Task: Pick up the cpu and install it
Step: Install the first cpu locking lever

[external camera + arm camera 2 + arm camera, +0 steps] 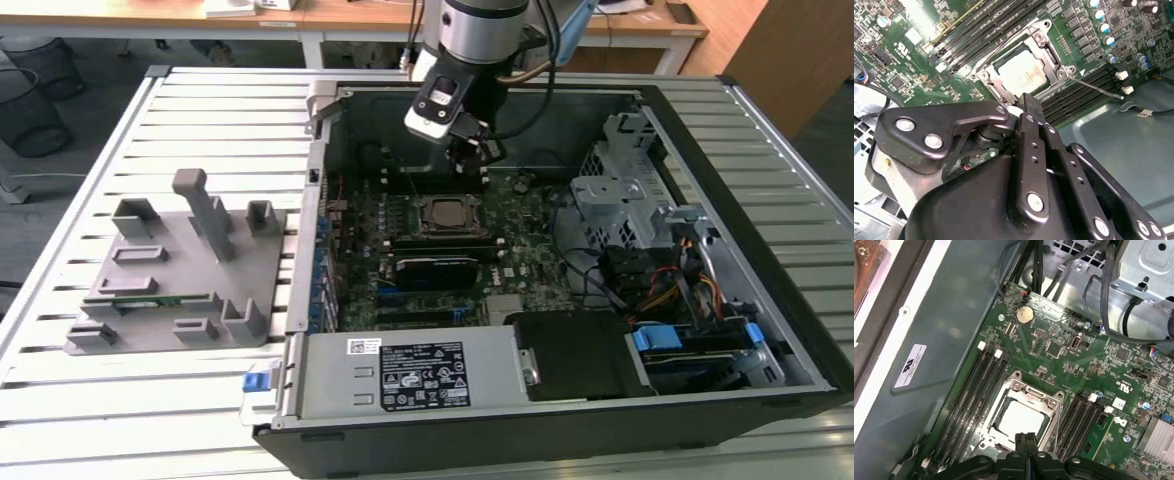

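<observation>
A slatted metal table (134,420) is carrying an opened computer case (534,445), with a gray fixture tray (147,300) lying beside it on the exterior view's left. Inside the case a green motherboard (521,215) is lying flat, and the arm is reaching down over it. Its gripper (477,150) is hanging just above the board, at the far edge of the processor socket (1021,410). The jaws are standing together in both wrist views, with nothing showing between the fingertips (1020,442). The cpu (1021,70) is sitting inside the socket's metal frame, silvery top facing up, flanked by the dark memory slots (979,390), so the chip is looking already placed rather than carried. Judging by its look, the chip is handling as a light, stiff, thin plate. Its smooth metal lid is probably offering little friction, and the contact side beneath is likely the fragile part. Any hold is therefore looking safest on two opposite green edges, kept level, never pressing on the lid's centre or tilting it against the frame
</observation>
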